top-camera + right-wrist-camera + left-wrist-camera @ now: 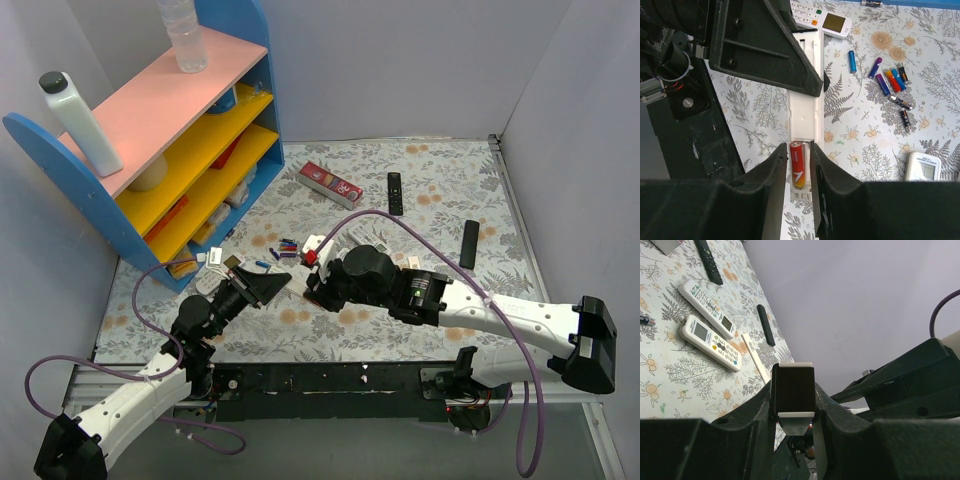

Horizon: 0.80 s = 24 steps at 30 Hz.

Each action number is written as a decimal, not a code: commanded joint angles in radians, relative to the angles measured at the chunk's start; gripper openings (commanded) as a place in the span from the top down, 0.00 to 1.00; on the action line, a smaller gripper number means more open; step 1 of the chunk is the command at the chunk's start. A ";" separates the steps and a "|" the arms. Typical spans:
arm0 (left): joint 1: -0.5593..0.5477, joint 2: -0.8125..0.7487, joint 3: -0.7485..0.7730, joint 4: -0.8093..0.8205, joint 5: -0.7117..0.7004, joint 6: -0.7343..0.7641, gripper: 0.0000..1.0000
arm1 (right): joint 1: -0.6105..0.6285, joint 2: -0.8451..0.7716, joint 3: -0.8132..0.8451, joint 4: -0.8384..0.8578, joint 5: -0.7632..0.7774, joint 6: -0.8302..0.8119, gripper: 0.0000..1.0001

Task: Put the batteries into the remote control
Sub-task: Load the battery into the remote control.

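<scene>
Centrally, item one: remote control [804, 107], a slim white bar held above the bench [865, 145] at the spot where the two arms meet. Its open battery bay faces the right wrist camera, and its long axis runs up and down across that camera's view. Holder: left gripper [793, 385], jaws clamped across the bar partway along it, well clear of the bay. Item two: red battery [797, 170], lying in the left half of the bay at the end of the remote nearest the right wrist, its long axis parallel to the bar. Attending tool: right gripper [798, 147], directly over the cell, jaws drawn in against its two long sides across its short axis. The cell therefore sits squarely between the jaws, neither ahead of them nor off to one side. Judgement: the coming move depends on this alignment. The cell needs pressing down flat into its slot, and the right arm is the one placed to do it, since the left is occupied as the clamp. Item three: loose batteries [887, 82], a small cluster with blue, red and dark wraps lying on the bench just beside the held remote, apart from both pairs of jaws.
</scene>
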 commanded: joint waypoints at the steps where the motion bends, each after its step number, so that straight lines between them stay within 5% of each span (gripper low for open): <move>1: 0.000 -0.008 -0.059 0.006 0.014 -0.006 1.00 | -0.001 0.016 0.041 0.022 -0.003 0.012 0.69; 24: 0.000 -0.046 -0.060 0.002 0.008 -0.029 1.00 | -0.001 0.039 -0.002 0.032 0.002 0.009 0.82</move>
